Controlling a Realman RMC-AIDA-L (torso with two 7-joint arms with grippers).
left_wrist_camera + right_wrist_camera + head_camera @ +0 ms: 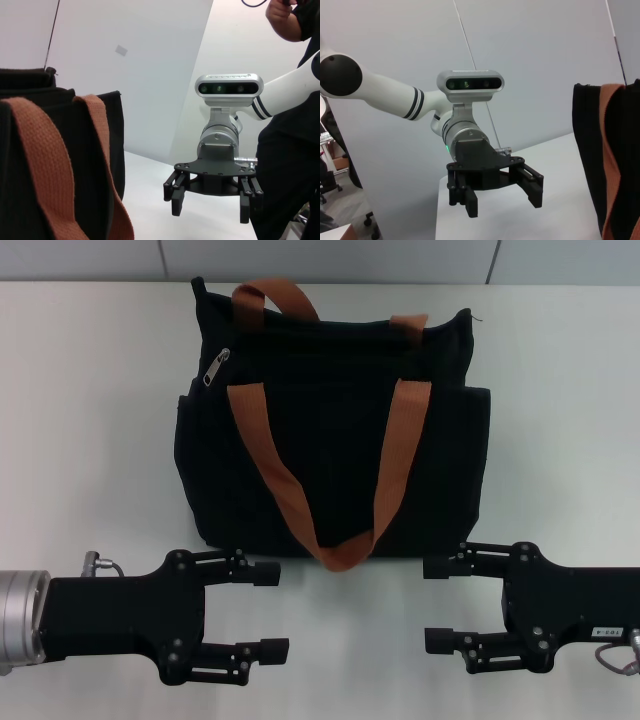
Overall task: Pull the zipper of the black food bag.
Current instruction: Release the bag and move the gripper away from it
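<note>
Nothing started yet, as I read it: both arms sit low in the head view, just short of the bag. Left gripper lower left, fingers spread wide, holding nothing. Right gripper lower right, same: wide open, empty. The grippers face each other across a bare gap, tips just below the bag's front edge.

Bag stands upright at frame centre, orange straps draped down the front. Zipper is at the bag's upper left corner, silver tab hanging on the left end.

Next move, my guess: left arm is the nearer one, so it goes up and over to that corner and pinches the small tab. The right probably needs to steady the bag's other end, or the soft fabric will just drag along.

Surface is a plain white table, matte. Pale wall panels behind; a person in black stands at the upper right of the left wrist view.
</note>
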